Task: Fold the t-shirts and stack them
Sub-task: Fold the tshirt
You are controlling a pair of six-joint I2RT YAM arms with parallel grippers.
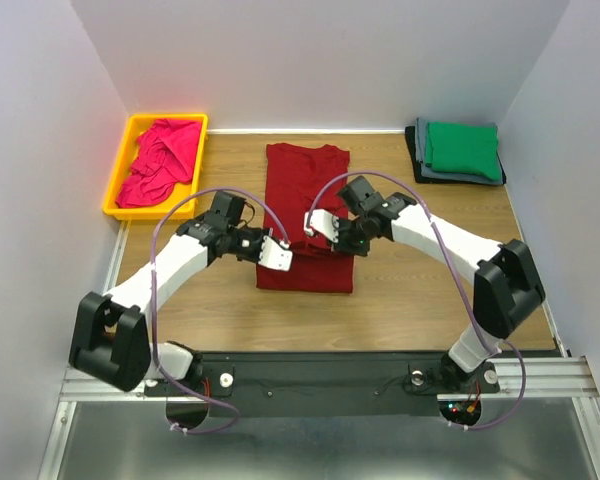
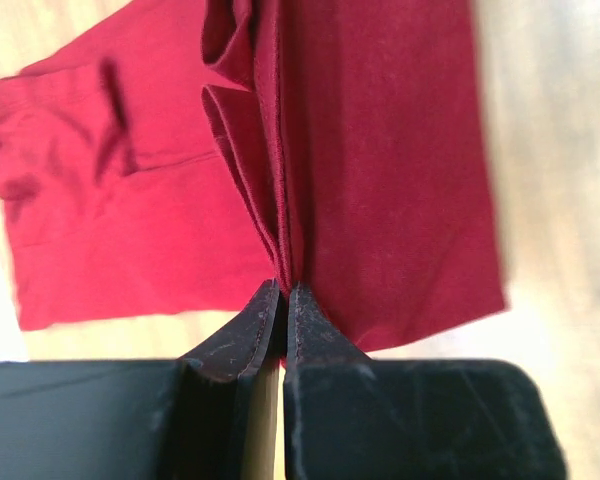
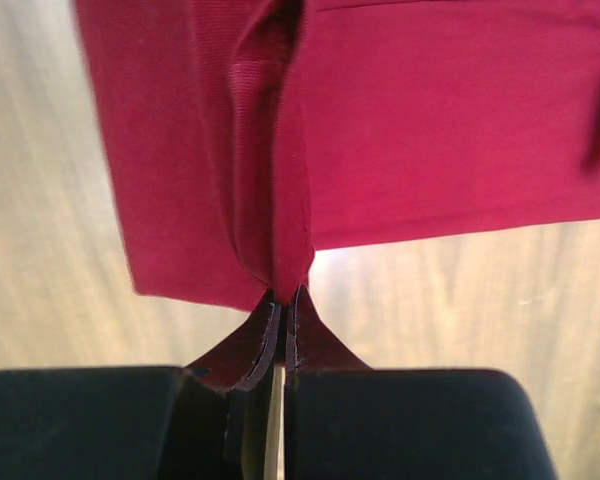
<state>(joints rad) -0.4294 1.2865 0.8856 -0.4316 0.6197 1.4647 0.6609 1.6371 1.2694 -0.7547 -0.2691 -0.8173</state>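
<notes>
- The desk (image 1: 410,280) carries everything. I read the part between and ahead of the pincers as the folding area.
- The red tee (image 1: 305,190) is the biggest cloth. It lies as a long strip down the middle, running from just behind both pincers to well beyond them, with its sides already turned in. That narrow shape suits a crosswise fold, which I judge to be the step in hand.
- The bin (image 1: 120,170) sits far off to the left of my left pincer and holds the crumpled pink tee (image 1: 160,160). That one looks unfolded and is probably waiting its turn.
- Far beyond and to the right of my right pincer is the finished pile. The green tee (image 1: 464,148) is on top, the grey tee (image 1: 458,179) shows under it, and the black tee (image 1: 412,150) peeks out at the pile's left edge. I expect the red tee is bound for it.
- My left pincer (image 1: 278,255) is clamped on the red tee at its left edge. The wrist view shows a bunched ridge of several layers nipped between the tips, so the fold should lift as one.
- My right pincer (image 1: 315,222) is clamped on the red tee too, at its right edge, with a pleat rising straight from the closed tips. The two grips sit near each other across the strip, I think to keep the edge level.
</notes>
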